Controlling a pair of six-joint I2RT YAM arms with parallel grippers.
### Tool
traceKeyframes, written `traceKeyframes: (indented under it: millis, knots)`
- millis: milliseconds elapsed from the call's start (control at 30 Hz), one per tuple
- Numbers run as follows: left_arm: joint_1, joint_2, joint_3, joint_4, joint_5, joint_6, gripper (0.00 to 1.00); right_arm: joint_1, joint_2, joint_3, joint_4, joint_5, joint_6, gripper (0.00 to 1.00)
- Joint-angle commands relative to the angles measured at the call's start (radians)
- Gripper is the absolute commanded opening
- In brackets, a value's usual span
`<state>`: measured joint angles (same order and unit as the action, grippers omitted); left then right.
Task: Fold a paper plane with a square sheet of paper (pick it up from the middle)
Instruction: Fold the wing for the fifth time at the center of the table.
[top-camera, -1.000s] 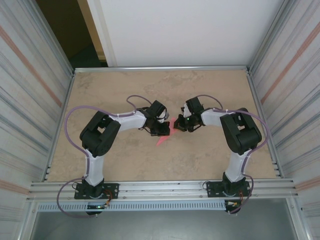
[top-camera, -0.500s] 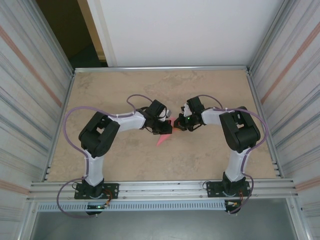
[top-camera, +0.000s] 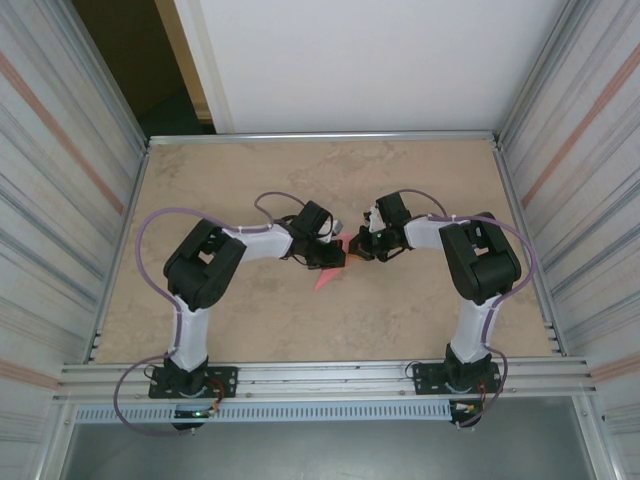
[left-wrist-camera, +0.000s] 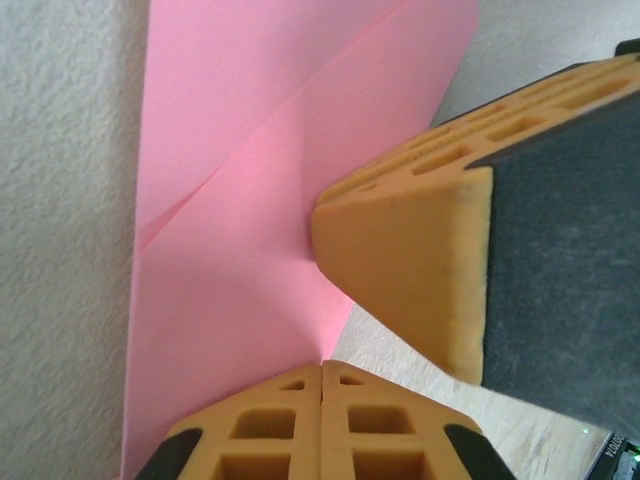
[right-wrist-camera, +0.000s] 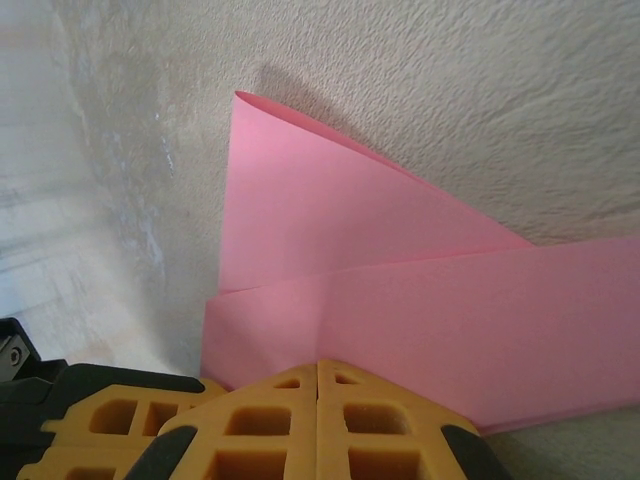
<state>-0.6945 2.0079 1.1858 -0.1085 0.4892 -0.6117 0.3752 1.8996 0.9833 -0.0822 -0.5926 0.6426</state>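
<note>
The pink square sheet of paper (top-camera: 324, 276) lies folded at mid-table, one pointed tip aimed toward the near edge. My left gripper (top-camera: 335, 258) and right gripper (top-camera: 358, 247) meet tip to tip over it. In the left wrist view the sheet (left-wrist-camera: 230, 200) shows a diagonal crease, and its edge runs into the seam of my shut left gripper (left-wrist-camera: 322, 365). The right gripper's fingers (left-wrist-camera: 400, 270) rest on the paper just ahead. In the right wrist view a folded band of paper (right-wrist-camera: 400, 300) runs into the shut right gripper (right-wrist-camera: 319, 362), and one flap is slightly raised. The left gripper's fingers (right-wrist-camera: 100, 415) sit beside it.
The beige table (top-camera: 420, 320) is fenced by a metal rail (top-camera: 320, 136) at the back and ribbed side walls (top-camera: 590, 200). Both elbows bend outward, with purple cables looping off them.
The left arm's elbow has shifted a little to the right. Both grippers stay shut at the paper, which has barely moved.
</note>
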Motion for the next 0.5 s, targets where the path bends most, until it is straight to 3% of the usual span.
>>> traceKeyframes:
  millis: [0, 267, 467]
  knots:
    - [0.010, -0.065, -0.089, -0.032, 0.019, -0.013, 0.05, -0.029, 0.048, -0.027, -0.042, 0.061, -0.032, 0.01]
    - [0.015, -0.289, -0.326, -0.029, 0.023, -0.016, 0.11, -0.039, 0.058, 0.000, -0.070, 0.046, -0.074, 0.01]
    - [0.036, -0.440, -0.346, -0.069, -0.003, 0.000, 0.15, -0.012, -0.003, 0.076, -0.152, 0.003, -0.131, 0.06]
